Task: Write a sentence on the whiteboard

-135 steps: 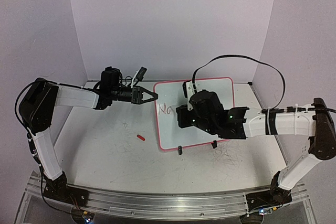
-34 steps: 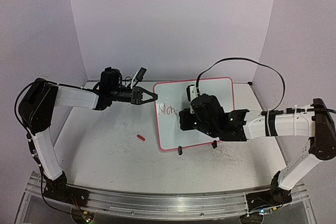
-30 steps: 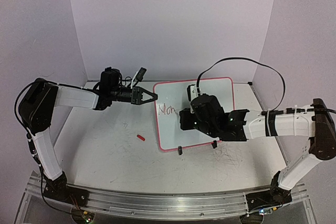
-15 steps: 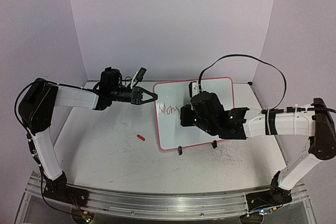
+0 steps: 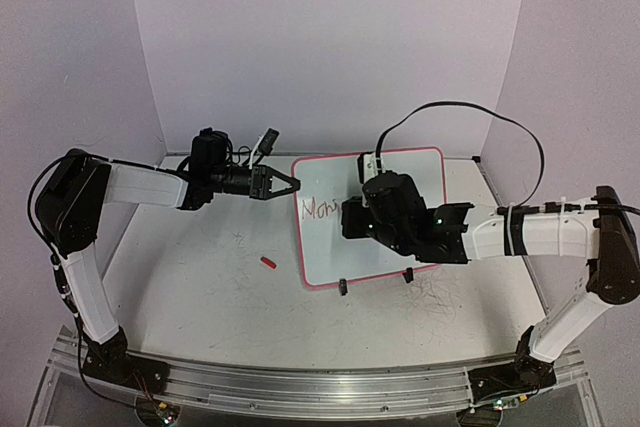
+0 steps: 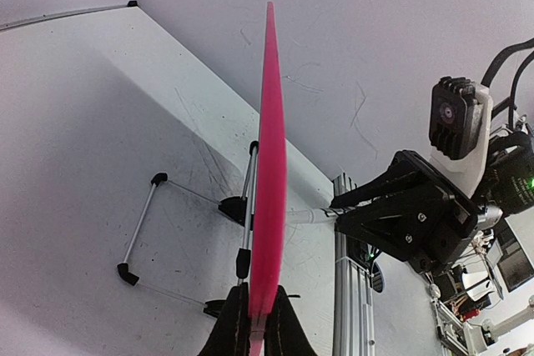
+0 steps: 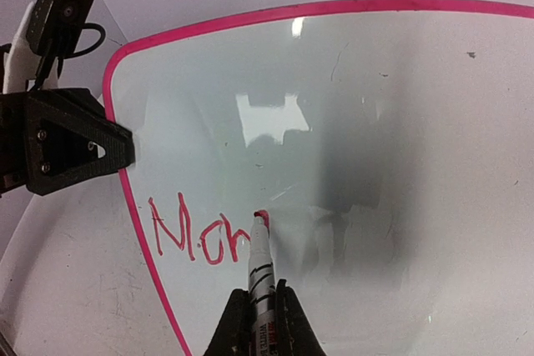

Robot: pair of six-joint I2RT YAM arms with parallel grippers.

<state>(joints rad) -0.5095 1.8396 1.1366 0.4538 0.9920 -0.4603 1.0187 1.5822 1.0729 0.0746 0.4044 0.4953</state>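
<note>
Writing was judged to be the step in hand. The whiteboard was stood tilted on the table, propped on its black clip feet, between the two arms. Its pink rim was pinched at the left edge by the left gripper, fingers narrowed right onto the rim. A red marker was clamped in the right gripper, fingers closed narrow around the barrel, tip forward. The marker tip was set on or just off the glossy face, just right of the last letter; contact could not be told for sure. Of the sentence, only red letters reading about "Mon" were seen, near the left rim, so the task was judged early. A small red piece, probably the marker cap, was left on the table, well apart from the board.

Light, even pressure was judged needed, since the board was only propped and could be pushed back or swivelled by a hard stroke. The left pinch was best held firm as the brace. Strokes were best made short, with the tip lifted clear between letters, the line run level to the right, and letter size matched. Glare was noted on the board; thin strokes could be hard to check.
</note>
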